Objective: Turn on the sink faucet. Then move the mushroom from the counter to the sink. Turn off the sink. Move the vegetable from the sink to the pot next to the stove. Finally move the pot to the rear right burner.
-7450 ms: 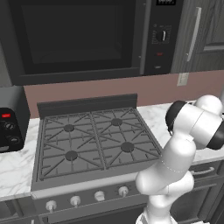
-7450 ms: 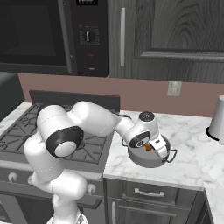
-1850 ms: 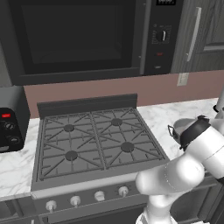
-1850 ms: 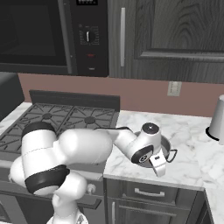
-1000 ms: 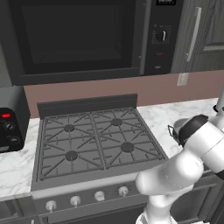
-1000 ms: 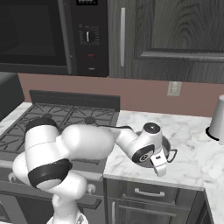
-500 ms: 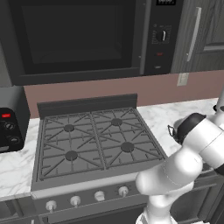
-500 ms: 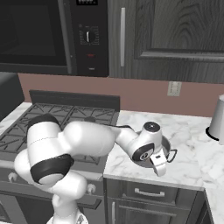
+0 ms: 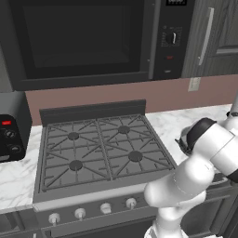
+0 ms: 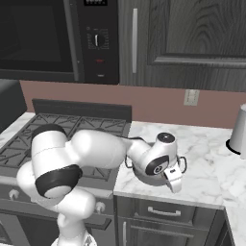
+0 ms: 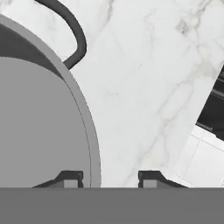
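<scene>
The dark pot stands on the marble counter just right of the stove, mostly behind my hand; its rim peeps out beside the white arm. My gripper reaches down over the pot's right edge. One fingertip is inside the grey rim and the other stands outside it over the marble, with a gap left on that side. The pot's loop handle curves away nearby. The rear right burner is bare. Mushroom, sink and faucet are out of view.
A black toaster sits left of the stove. A pale kettle stands at the counter's far right. The microwave hangs over the burners. The counter's front edge runs close below the pot.
The fingers have drawn closer together around the pot's rim. The arm has shifted a little over the pot; the pot has shifted and turned a little too.
</scene>
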Controlling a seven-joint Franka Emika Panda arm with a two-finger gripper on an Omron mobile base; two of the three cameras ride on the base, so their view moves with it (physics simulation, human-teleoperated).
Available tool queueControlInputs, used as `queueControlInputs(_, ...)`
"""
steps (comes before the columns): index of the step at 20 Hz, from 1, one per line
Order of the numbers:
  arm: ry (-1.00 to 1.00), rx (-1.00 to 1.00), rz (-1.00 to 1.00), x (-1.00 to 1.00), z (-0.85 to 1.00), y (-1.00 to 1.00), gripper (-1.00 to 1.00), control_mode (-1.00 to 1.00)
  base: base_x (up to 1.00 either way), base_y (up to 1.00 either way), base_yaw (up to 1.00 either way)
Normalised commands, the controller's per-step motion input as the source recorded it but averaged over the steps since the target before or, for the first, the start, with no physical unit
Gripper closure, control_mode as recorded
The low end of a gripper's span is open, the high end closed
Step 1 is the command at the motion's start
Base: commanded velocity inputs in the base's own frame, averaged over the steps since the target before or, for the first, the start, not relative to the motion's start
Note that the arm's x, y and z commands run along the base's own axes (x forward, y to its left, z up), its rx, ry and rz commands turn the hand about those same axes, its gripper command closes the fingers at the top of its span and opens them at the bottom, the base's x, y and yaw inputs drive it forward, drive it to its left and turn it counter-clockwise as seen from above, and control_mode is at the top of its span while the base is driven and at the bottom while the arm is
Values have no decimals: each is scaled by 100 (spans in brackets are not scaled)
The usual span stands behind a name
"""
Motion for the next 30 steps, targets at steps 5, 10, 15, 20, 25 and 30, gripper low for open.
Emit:
queueControlInputs(5,0,1,0,0,0,0,100,-100,0,0,0)
queueControlInputs(10,0,5,-1,0,2,1,100,-100,0,0,0)
queueControlInputs(15,0,3,-3,-6,28,5,100,-100,0,0,0)
queueControlInputs(20,-3,0,0,-4,50,25,100,-100,0,0,0)
queueControlInputs(25,-3,0,0,0,43,37,100,-100,0,0,0)
queueControlInputs(30,-1,0,0,0,28,46,100,-100,0,0,0)
